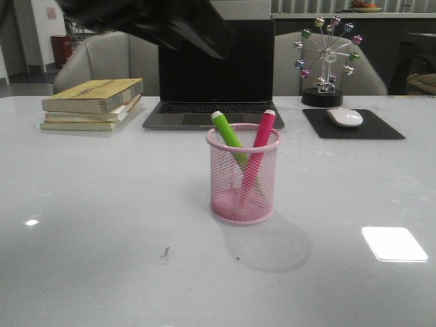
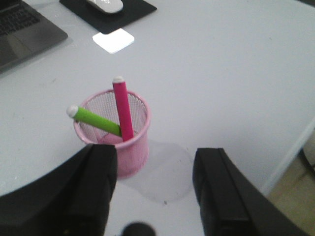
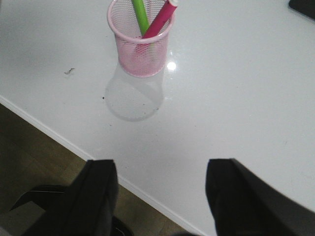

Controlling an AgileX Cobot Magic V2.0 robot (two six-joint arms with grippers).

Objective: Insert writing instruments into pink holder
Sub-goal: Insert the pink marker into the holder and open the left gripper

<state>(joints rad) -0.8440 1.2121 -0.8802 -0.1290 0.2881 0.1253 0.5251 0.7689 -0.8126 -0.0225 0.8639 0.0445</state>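
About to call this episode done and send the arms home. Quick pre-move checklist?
1. Green marker inside the pink holder: ok.
2. Pink marker inside the holder: ok.
3. Holder upright on the table: ok.
4. Left gripper open, holding nothing: ok.
5. Right gripper open, holding nothing, back over the table's edge: ok.
6. Left gripper clear of the holder for retreat: ok; one finger overlaps the holder in the left wrist view, but the gripper is well above it.

Holder (image 1: 243, 184) mid-table; both markers (image 1: 229, 136) (image 1: 259, 146) inside, crossed. Laptop (image 1: 214, 75) behind, books (image 1: 92, 103) left, mouse (image 1: 345, 117) right.
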